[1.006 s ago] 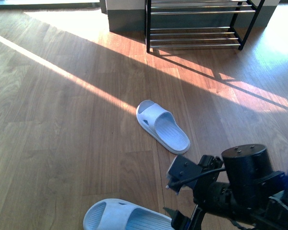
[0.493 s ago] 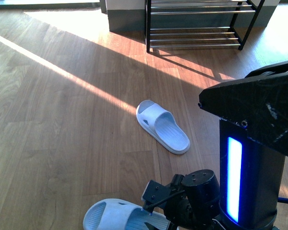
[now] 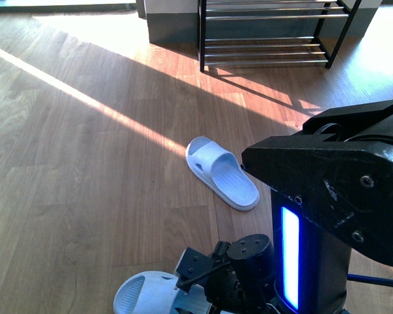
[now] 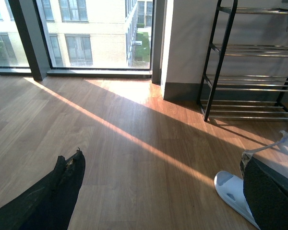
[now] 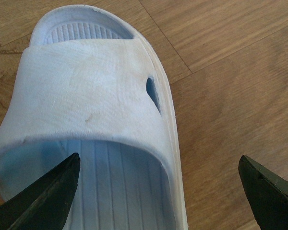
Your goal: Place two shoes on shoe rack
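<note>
Front view shows you the wood floor first, open from 9 to 12 o'clock, so there looks to be ample carrying room. The shoe rack stands at 1 o'clock, well apart from both shoes. The far slide lies mid-floor. The near slide sits at 6 o'clock, beneath your right arm. Your right gripper is spread wide, one finger above the footbed and one past the slide's edge, probably to pinch that side. Your left gripper hangs spread, holding nothing.
</note>
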Controlling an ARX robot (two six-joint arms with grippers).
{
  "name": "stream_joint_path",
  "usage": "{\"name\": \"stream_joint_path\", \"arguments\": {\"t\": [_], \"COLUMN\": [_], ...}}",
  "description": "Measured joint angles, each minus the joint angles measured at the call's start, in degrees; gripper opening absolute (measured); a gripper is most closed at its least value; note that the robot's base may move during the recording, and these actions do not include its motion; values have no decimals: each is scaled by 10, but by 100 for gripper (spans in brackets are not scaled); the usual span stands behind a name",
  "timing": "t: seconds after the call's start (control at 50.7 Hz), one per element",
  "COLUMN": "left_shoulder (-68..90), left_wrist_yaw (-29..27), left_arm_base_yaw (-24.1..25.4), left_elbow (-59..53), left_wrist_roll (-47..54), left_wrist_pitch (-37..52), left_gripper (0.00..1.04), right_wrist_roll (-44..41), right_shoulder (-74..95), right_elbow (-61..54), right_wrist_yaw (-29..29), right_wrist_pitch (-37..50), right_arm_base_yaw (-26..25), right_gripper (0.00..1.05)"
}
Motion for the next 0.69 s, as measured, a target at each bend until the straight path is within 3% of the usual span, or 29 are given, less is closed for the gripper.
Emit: {"name": "stream_joint_path", "arguments": {"t": [0.296,0.69], "left_shoulder": [0,0], "left_wrist_yaw": [0,0], "left_arm_base_yaw": [0,0], "left_elbow": [0,0], "left_wrist_roll": [0,0], "left_wrist_pitch": [0,0], "left_gripper": [95,95], "right_wrist_roll": [30,45], "right_shoulder": [12,14], "right_elbow": [36,14], "right_wrist_yaw": [-1,-2], "right_wrist_pitch": [-7,3], "right_arm_base_yaw": [6,19], "right_gripper": [93,19]}}
